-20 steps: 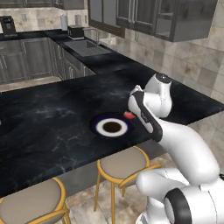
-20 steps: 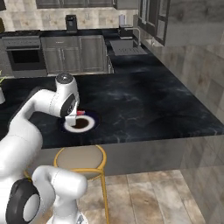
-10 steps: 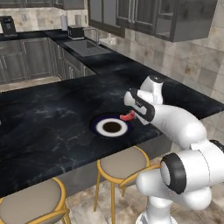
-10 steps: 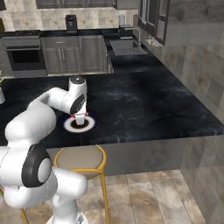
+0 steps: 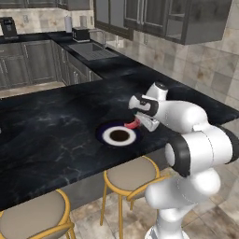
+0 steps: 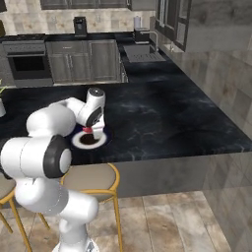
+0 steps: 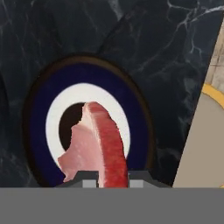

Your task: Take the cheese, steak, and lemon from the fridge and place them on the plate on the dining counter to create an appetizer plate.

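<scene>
A pinkish-red steak point(image 7: 94, 146) hangs edge-on just above a round plate point(image 7: 136, 114), pinched between the fingers of the gripper point(image 7: 113, 178), which are closed tight on the meat's near end. In the left base view, the steak point(image 5: 132, 124) pokes out from the gripper point(image 5: 141, 122) over the right rim of the plate point(image 5: 104, 132), which sits near the front edge of the black marble dining counter point(image 5: 51, 126). From the right, the white gripper is in view at the end of the arm, and the steak point(image 6: 88, 129) shows as a small red patch over the plate point(image 6: 77, 141). The fingertips are visible on either side of the meat. Two gold-legged stools point(image 5: 132, 175) stand below the counter.
</scene>
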Controlling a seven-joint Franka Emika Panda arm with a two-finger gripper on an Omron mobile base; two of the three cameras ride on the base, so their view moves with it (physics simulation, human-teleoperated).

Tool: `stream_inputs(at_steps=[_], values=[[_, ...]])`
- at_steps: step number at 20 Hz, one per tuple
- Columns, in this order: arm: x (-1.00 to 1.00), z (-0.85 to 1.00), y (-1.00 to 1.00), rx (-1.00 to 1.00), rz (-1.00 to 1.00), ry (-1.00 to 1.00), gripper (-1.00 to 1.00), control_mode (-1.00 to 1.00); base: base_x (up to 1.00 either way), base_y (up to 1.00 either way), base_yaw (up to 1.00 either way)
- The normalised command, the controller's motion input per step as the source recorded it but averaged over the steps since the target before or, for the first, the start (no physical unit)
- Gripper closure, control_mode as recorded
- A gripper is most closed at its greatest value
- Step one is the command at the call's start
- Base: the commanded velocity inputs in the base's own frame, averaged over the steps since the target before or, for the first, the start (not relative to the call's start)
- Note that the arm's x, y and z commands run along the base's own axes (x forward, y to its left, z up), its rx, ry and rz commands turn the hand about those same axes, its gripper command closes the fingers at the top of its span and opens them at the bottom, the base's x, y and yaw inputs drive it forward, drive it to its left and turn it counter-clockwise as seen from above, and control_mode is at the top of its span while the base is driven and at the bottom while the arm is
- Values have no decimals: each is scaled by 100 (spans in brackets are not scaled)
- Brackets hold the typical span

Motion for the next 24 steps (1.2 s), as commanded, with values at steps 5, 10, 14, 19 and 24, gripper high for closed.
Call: stream_inputs(at_steps=[5,10,14,19,24], values=[[42,-42,8,0,7,0,100,-100,0,0,0],[46,-35,9,0,2,0,100,-100,0,0,0],[48,-26,0,0,0,0,100,-100,0,0,0],[56,-10,0,0,0,0,100,-100,0,0,0],[42,-18,12,0,0,0,100,-100,0,0,0]])
